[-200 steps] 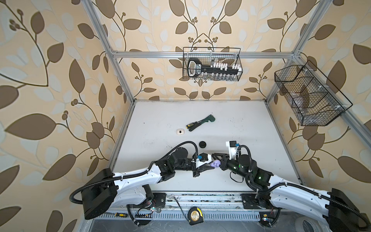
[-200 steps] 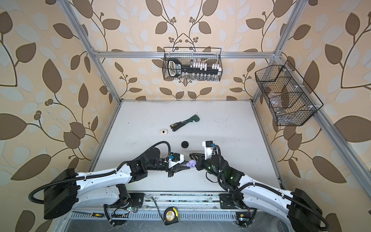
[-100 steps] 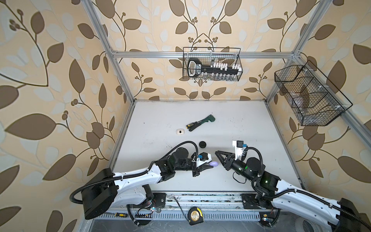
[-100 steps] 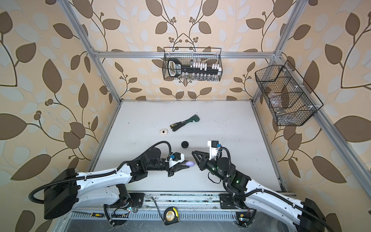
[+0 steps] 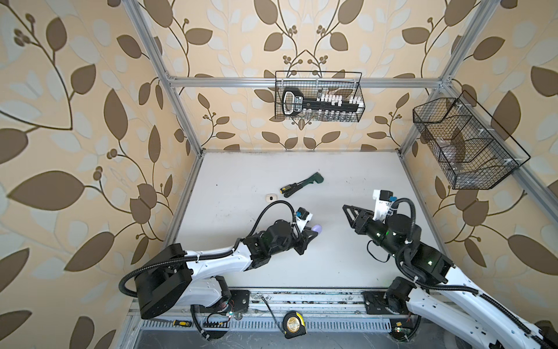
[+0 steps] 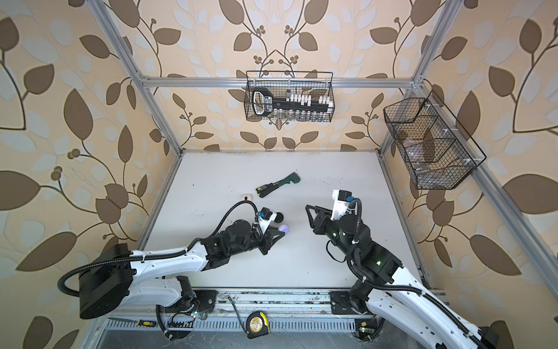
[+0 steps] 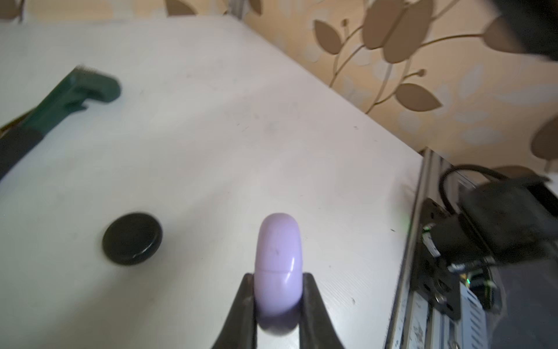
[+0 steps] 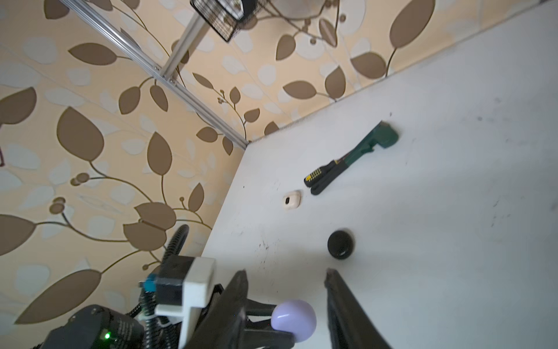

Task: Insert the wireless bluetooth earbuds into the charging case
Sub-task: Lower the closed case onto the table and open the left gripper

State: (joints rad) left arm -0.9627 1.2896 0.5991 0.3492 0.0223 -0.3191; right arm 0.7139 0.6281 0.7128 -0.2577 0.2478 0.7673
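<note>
Pulled back from the lilac charging case (image 7: 277, 266), the right fingers (image 8: 338, 297) are now being carried toward the right of both top views. They are well apart from the case, where a second ago they were touching it. They are being spread, and nothing is being held between them.

The case is still being clamped between the left fingers (image 7: 246, 305) at the lower middle of both top views. It is being held clear of the bench (image 5: 332, 187). Its seam is showing as a thin closed line in the left wrist view, so the lid is judged shut.

No loose earbuds are being seen on the bench; a black round case (image 7: 132, 238) and a cream case (image 8: 292, 199) are lying there. The lilac pair is therefore judged already stowed.
</note>
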